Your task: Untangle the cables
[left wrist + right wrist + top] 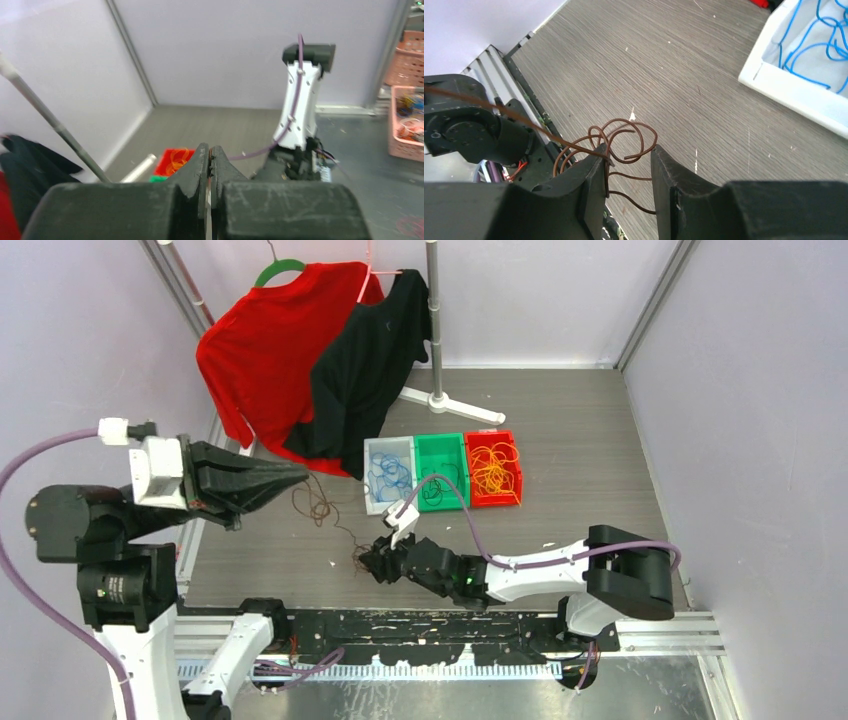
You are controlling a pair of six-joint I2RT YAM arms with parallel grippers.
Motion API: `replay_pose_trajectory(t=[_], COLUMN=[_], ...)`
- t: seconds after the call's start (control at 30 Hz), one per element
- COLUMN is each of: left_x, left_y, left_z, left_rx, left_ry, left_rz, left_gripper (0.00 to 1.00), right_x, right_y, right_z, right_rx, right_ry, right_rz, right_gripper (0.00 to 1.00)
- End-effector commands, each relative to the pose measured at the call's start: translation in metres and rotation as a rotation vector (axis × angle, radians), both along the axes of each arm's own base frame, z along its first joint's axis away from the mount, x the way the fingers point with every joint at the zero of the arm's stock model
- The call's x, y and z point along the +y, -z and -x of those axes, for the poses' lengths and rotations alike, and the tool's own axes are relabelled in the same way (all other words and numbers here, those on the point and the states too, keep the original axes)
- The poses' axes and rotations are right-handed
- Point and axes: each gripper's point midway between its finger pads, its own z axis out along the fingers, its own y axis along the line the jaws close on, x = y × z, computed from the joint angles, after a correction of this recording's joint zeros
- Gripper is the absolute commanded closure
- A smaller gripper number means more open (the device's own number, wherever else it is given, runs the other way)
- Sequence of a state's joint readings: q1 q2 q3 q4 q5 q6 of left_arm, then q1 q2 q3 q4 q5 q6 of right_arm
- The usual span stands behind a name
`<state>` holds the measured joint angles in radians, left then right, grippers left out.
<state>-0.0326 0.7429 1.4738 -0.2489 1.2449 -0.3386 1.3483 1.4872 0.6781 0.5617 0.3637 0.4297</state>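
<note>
Overhead view of a grey wood-grain table (580, 440) with two robot arms. A brown cable (318, 505) lies in loose loops on the table between the grippers. The left gripper (300, 476) is raised at the left with its jaws pressed together. It appears to pinch one end of the brown cable, though the strand is too thin to be sure. The right gripper (372, 562) sits low near the front edge. Its fingers (591, 165) stand partly apart, with loops of the brown cable (624, 131) lying loosely between them. Behind, three bins stand in a row: a white bin (368, 475) holds blue cables (392, 475), a green bin (440, 438) holds a dark cable (437, 485), and a red bin (518, 475) holds yellow-orange cables (493, 472).
</note>
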Motion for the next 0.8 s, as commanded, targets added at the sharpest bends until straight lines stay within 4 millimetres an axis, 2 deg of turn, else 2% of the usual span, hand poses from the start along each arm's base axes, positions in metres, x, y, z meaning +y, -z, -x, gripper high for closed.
replay_pose_trajectory(t=[0.0, 0.1, 0.23, 0.4, 0.5, 0.77], left_x=[0.007, 0.010, 0.013, 0.020, 0.024, 0.026], left_y=[-0.058, -0.082, -0.103, -0.134, -0.150, -0.176], left_z=[0.000, 0.000, 0.001, -0.001, -0.003, -0.004], left_rx=[-0.240, -0.324, -0.396, -0.537, -0.592, -0.673], left_ry=[-0.099, -0.143, -0.168, -0.250, -0.283, -0.308], left_rz=[0.050, 0.070, 0.080, 0.099, 0.105, 0.110], left_gripper=[1.00, 1.00, 1.00, 1.00, 1.00, 1.00], right_x=[-0.002, -0.004, -0.006, -0.005, -0.004, -0.004], right_y=[-0.001, 0.005, 0.011, 0.020, 0.025, 0.038], right_z=[-0.006, -0.007, -0.006, -0.005, -0.004, -0.005], right_rx=[0.019, 0.033, 0.043, 0.052, 0.059, 0.076], right_ry=[0.060, 0.071, 0.077, 0.070, 0.065, 0.081], right_rz=[-0.067, -0.072, -0.068, -0.050, -0.039, -0.003], right_gripper=[0.57, 0.56, 0.53, 0.36, 0.35, 0.35])
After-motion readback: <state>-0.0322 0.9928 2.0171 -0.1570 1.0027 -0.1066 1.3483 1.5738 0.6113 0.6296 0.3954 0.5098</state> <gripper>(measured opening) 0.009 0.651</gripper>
